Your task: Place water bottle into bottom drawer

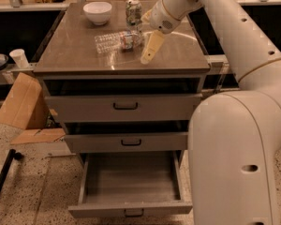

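The water bottle [118,41] lies on its side on the cabinet top [75,55], clear and crinkled, with its label band toward the right. My gripper [146,37] is just right of the bottle's right end, low over the top, open and empty. One cream finger [150,48] points down and to the left, in front of the bottle's end; the other shows only a little, near the can. The bottom drawer [131,210] is pulled out below, grey and empty inside.
A silver-green can [133,11] and a white bowl [97,11] stand behind the bottle. The two upper drawers [125,107] are partly pulled out. My white base [234,163] is at the right of the cabinet. Cardboard [21,102] and a paper cup [19,57] are at the left.
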Controlling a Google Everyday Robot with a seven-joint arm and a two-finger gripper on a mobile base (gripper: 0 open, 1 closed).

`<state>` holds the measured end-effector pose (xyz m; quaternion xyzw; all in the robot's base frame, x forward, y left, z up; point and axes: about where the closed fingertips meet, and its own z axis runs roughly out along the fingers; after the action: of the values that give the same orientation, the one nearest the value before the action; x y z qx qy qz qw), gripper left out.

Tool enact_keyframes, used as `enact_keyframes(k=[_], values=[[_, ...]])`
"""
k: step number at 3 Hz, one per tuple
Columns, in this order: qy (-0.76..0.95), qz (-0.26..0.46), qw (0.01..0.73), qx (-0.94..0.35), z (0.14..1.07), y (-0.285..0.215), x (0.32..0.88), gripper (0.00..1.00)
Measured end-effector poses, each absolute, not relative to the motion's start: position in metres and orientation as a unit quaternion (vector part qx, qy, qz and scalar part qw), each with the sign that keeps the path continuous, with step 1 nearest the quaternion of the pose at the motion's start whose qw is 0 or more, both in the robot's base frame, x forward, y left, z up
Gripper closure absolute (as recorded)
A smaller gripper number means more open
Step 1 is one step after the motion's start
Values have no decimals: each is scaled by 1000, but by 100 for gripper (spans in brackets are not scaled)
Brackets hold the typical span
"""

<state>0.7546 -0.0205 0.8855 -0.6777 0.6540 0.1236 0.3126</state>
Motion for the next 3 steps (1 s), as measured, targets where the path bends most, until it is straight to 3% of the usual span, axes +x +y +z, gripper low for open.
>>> enact_keyframes(k=[3], values=[[628,124,325,-696,875,49,783,0]])
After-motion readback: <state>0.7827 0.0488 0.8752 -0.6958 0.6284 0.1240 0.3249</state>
